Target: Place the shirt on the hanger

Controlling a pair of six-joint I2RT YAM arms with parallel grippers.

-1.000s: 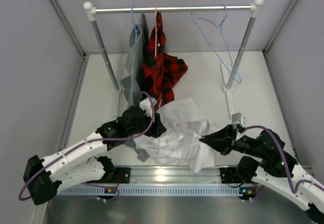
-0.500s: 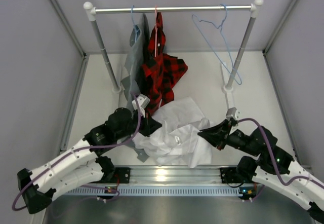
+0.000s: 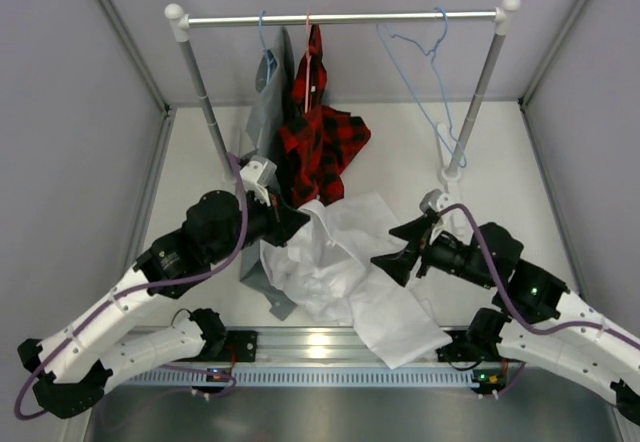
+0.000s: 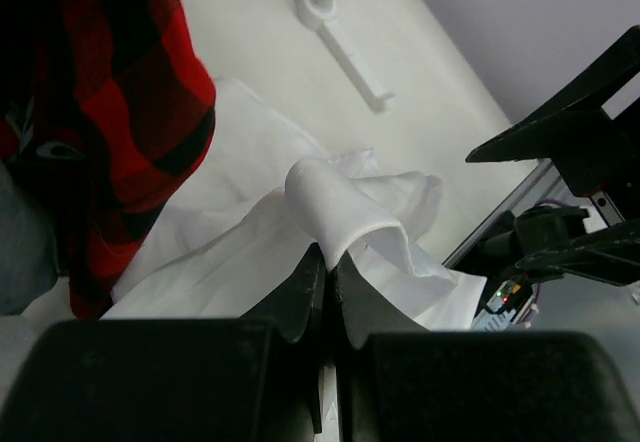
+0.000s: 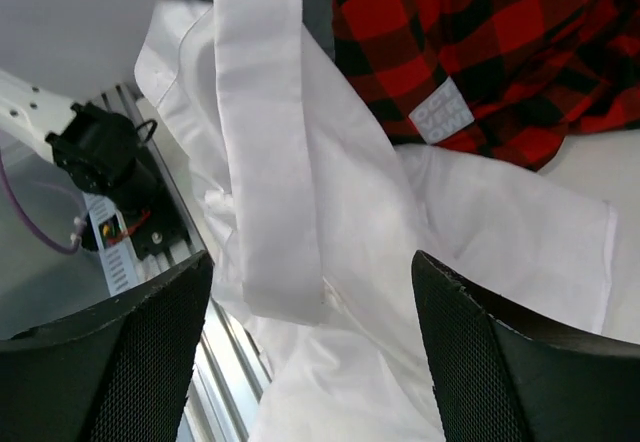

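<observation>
The white shirt (image 3: 340,272) lies crumpled on the table between the arms, one part reaching the near rail. My left gripper (image 3: 295,220) is shut on a fold of the shirt (image 4: 345,197) and holds it up; the cloth curls over the closed fingertips (image 4: 312,277). My right gripper (image 3: 392,254) stands open over the right part of the shirt, with nothing between its fingers. In the right wrist view the right gripper (image 5: 312,260) hovers above the shirt (image 5: 300,142). The light blue hanger (image 3: 432,67) hangs bare on the rail at the back right.
A red-and-black plaid shirt (image 3: 322,142) and a grey shirt (image 3: 265,112) hang from the rail (image 3: 340,18), their lower ends touching the white cloth. The rack's posts (image 3: 470,112) stand at back left and right. Enclosure walls close both sides.
My left gripper closed on the shirt and drew it up. My right gripper let go, opened, and moved forward and left. The loose cloth dropped toward the near rail.
</observation>
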